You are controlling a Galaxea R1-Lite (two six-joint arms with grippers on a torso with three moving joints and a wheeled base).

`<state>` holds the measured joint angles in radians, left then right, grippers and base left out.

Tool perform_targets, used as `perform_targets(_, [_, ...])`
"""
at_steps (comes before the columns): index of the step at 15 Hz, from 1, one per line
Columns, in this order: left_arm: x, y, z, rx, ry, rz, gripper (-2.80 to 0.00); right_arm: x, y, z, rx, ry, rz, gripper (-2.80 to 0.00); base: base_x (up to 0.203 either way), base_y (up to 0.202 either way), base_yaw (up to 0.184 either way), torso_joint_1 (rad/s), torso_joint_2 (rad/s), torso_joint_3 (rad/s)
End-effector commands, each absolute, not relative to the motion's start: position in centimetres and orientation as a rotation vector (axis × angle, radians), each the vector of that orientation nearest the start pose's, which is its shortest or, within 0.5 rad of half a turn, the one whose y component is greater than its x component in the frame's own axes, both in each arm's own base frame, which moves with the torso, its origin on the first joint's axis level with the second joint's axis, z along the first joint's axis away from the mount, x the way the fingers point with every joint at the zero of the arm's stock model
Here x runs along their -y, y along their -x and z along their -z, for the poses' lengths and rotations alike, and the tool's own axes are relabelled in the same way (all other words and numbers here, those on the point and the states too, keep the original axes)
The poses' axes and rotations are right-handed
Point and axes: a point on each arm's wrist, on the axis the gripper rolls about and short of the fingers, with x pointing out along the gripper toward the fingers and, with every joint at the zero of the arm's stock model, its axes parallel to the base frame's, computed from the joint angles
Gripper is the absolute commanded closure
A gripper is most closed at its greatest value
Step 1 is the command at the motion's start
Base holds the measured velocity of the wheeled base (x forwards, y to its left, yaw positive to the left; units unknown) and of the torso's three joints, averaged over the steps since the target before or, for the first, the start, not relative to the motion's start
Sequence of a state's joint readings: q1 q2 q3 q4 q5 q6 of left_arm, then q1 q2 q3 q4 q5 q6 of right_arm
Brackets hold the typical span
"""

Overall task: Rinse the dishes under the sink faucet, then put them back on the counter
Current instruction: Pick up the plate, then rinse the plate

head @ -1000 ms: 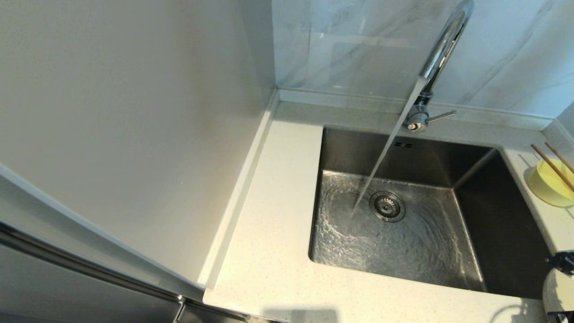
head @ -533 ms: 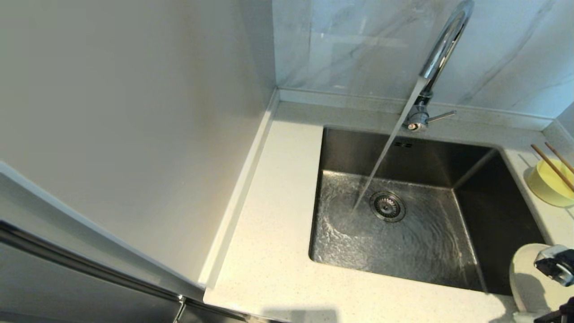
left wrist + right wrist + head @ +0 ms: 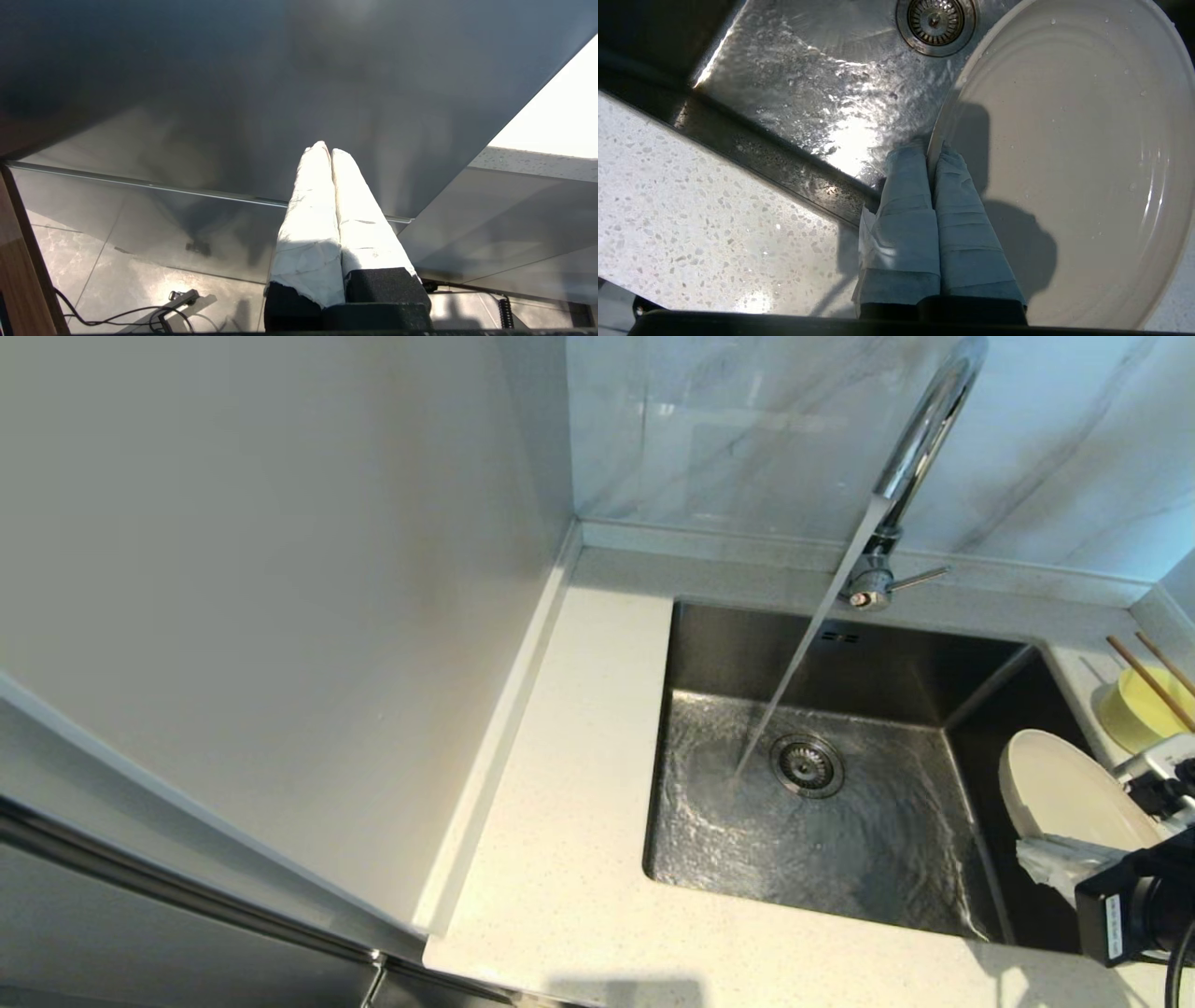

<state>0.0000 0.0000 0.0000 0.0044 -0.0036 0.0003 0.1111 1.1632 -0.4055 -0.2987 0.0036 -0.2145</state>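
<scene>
Since the earlier head frames, the cream-white plate (image 3: pixel 1064 793) has travelled from the counter's (image 3: pixel 560 859) near right corner up and over the right side of the steel sink basin (image 3: pixel 943 653), and the right arm has come further into view with it.

Head view: the right gripper (image 3: pixel 1036 855) clamps the plate's near rim; the plate is tilted and clear of the basin floor. Water runs from the chrome gooseneck faucet (image 3: pixel 910 448) in a slanted stream (image 3: pixel 794 677) that lands just left of the drain strainer (image 3: pixel 806 765). The plate is to the right of the stream and not touching it. The pale-yellow bowl (image 3: pixel 1131 714) stands on the counter right of the basin, with the wooden chopsticks (image 3: pixel 1146 679) laid across its rim.

Left wrist view: the left gripper (image 3: pixel 331 151) is parked away from the sink, its white-wrapped fingers (image 3: pixel 308 224) pressed together with nothing between them, facing a dark cabinet panel (image 3: pixel 233 93).

Right wrist view: the right gripper's wrapped fingers (image 3: pixel 908 210) are closed on the plate's edge, one on each face. Droplets show on the plate's inner surface. The rim passes just right of the drain strainer in this view, and the basin floor carries a rippled film of water.
</scene>
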Motion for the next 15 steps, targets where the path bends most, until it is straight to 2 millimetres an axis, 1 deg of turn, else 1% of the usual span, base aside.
perform_targets(1, [0.0,2.3,-7.5,-0.005,0.000,0.003,0.00,-1.8,-15.2,-16.6,-0.436,0.237,-0.164,0.00,0.000,0.000,0.000,0.000,0.00,0.000])
perform_targets(4, [0.0,2.3,-7.5,-0.005,0.000,0.003,0.00,-2.6,-15.5,-17.8,-0.389,0.234,-0.206,0.00,0.000,0.000,0.000,0.000,0.00,0.000])
perform_targets(6, [0.0,2.3,-7.5,-0.005,0.000,0.004,0.00,-3.9,-16.1,-18.9,-0.348,0.233,-0.271,0.00,0.000,0.000,0.000,0.000,0.00,0.000])
perform_targets(10, [0.0,2.3,-7.5,-0.005,0.000,0.003,0.00,-7.1,-18.9,-20.9,-0.317,0.214,-0.322,0.00,0.000,0.000,0.000,0.000,0.00,0.000])
perform_targets(12, [0.0,2.3,-7.5,-0.005,0.000,0.004,0.00,-8.6,-20.4,-21.5,-0.313,0.184,-0.304,0.00,0.000,0.000,0.000,0.000,0.00,0.000])
perform_targets(15, [0.0,2.3,-7.5,-0.005,0.000,0.003,0.00,-10.0,-22.0,-22.0,-0.287,0.153,-0.311,0.00,0.000,0.000,0.000,0.000,0.00,0.000])
